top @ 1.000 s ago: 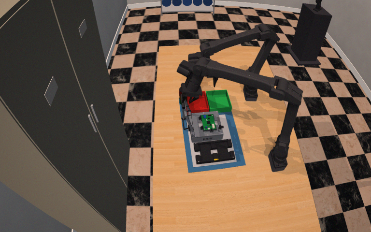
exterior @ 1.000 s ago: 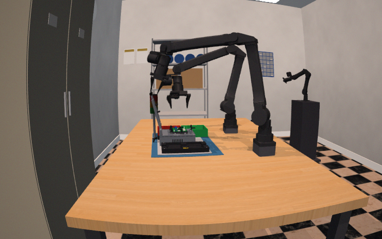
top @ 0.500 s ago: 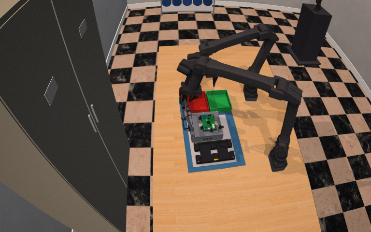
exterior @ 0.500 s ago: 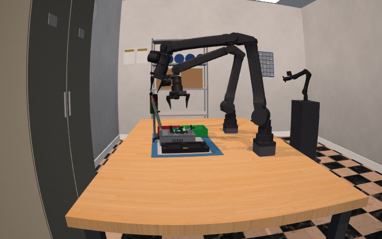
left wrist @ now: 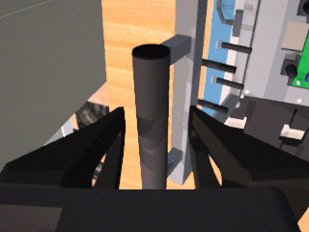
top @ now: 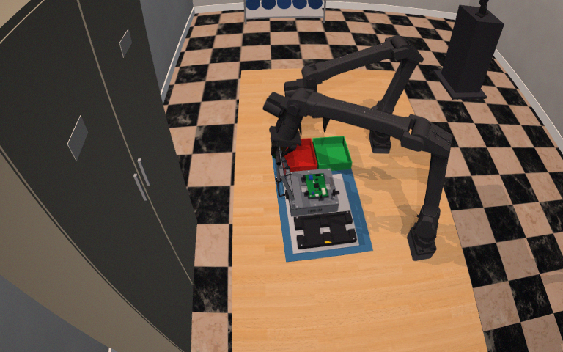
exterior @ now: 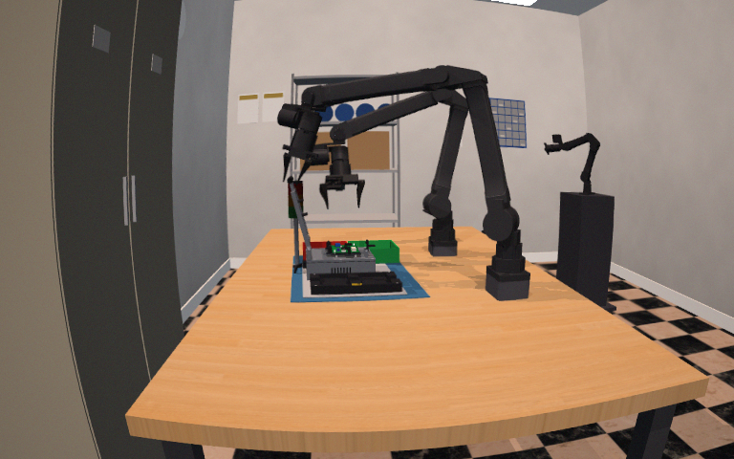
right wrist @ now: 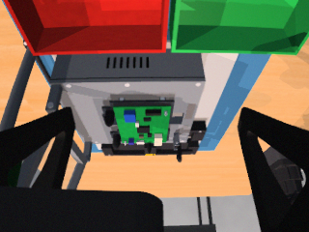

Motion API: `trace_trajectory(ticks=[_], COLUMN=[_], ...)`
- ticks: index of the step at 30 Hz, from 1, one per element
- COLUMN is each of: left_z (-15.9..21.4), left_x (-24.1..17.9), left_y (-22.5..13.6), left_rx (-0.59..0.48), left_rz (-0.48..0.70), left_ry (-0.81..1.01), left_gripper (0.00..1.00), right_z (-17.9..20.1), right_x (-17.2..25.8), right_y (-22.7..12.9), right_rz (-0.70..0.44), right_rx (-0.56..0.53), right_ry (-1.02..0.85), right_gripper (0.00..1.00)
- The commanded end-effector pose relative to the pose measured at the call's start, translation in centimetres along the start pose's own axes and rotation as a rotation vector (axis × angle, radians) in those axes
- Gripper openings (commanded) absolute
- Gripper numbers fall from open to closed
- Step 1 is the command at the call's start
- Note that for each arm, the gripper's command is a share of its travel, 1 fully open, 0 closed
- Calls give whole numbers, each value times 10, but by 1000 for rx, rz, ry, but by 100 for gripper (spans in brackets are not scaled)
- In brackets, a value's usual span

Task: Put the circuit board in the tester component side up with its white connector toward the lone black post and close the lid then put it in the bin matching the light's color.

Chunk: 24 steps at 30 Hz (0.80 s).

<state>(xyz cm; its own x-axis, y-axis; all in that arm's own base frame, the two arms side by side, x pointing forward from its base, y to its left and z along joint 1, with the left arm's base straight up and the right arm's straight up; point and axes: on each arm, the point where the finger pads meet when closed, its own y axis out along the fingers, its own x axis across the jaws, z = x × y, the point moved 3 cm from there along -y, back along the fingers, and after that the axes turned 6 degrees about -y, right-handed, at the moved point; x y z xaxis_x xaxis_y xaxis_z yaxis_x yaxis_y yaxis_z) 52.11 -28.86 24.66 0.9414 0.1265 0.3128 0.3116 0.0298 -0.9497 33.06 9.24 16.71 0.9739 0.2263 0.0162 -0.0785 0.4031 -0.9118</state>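
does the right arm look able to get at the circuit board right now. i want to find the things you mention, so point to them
Probably yes: the right gripper (exterior: 341, 201) (right wrist: 155, 116) is open above the green circuit board (top: 316, 185) (right wrist: 142, 125), and the tester's lid (exterior: 300, 213) stands raised beside it.
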Motion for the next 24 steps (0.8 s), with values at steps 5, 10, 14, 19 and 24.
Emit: trace_trajectory(ticks=[5, 10, 14, 19, 24], left_z=[-6, -6, -7, -6, -7], left_x=[16, 16, 15, 14, 15], left_y=[-3, 4, 2, -9, -11], left_rx=[-28, -25, -26, -32, -40], left_rz=[-37, -32, -32, -40, -51], left_ry=[-9, -7, -5, -8, -11], left_gripper=[38, 38, 38, 30, 26], right_z=[5, 5, 5, 5, 5], right_x=[13, 13, 13, 13, 13], right_y=[-16, -16, -16, -16, -16], right_rz=[-39, -39, -39, -39, -39], right_rx=[-4, -4, -4, -4, -4], right_ry=[0, 0, 0, 0, 0], right_gripper=[100, 100, 100, 100, 100])
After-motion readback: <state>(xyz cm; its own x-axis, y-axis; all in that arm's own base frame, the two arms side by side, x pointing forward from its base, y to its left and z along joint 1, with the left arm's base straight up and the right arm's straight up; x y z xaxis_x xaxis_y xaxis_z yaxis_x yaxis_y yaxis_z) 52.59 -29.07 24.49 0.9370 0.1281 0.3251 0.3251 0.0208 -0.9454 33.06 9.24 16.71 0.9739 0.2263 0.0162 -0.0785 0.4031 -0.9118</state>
